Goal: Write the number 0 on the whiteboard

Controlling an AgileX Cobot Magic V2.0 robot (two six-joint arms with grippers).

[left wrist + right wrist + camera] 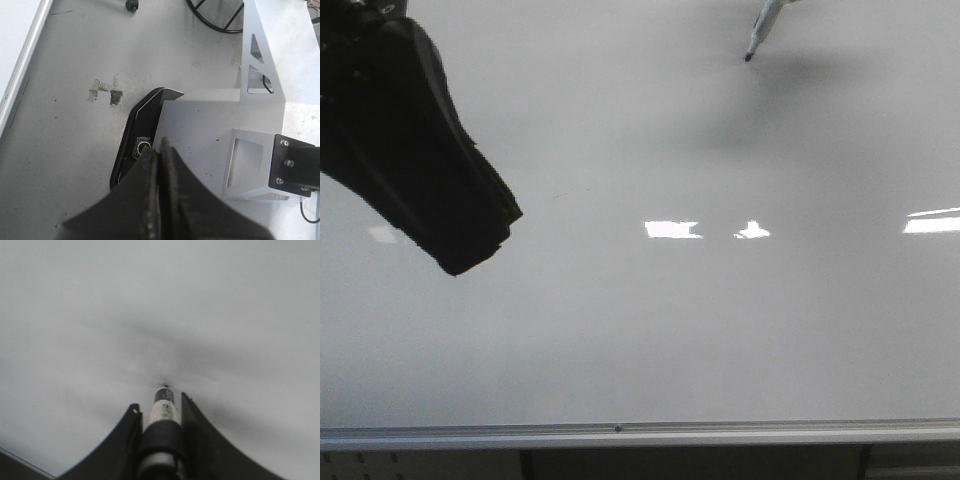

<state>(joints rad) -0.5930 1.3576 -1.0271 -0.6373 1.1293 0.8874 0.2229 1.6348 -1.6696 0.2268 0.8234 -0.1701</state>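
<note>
No stroke of the number 0 showed on the whiteboard [640, 330]. The right gripper [159, 427], jaws clamped on a marker [761, 30] at one o'clock, risked skipping if pressure lapsed. The left gripper [159, 165], jaws closed and empty, idled at ten o'clock.

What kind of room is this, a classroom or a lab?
Probably a lab or workshop. A large whiteboard lies before the robot, the right gripper holds a marker, and the left wrist view shows metal framing above a scuffed floor.
</note>
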